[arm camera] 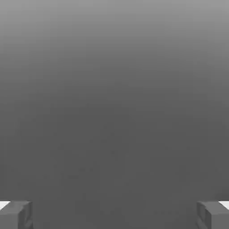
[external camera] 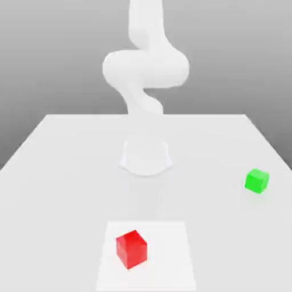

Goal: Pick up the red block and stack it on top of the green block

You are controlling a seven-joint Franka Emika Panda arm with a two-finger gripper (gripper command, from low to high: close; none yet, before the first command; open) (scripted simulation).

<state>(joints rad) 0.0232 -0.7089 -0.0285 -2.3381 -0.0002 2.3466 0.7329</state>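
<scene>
**Blocks apart, nothing lifted yet**

The hand point(arm camera: 114, 214) is spread wide and empty, ready to grasp. The red block point(external camera: 132, 249) rests on the white bench point(external camera: 63, 171), well apart from the green block point(external camera: 256, 181) toward the exterior view's right.
</scene>
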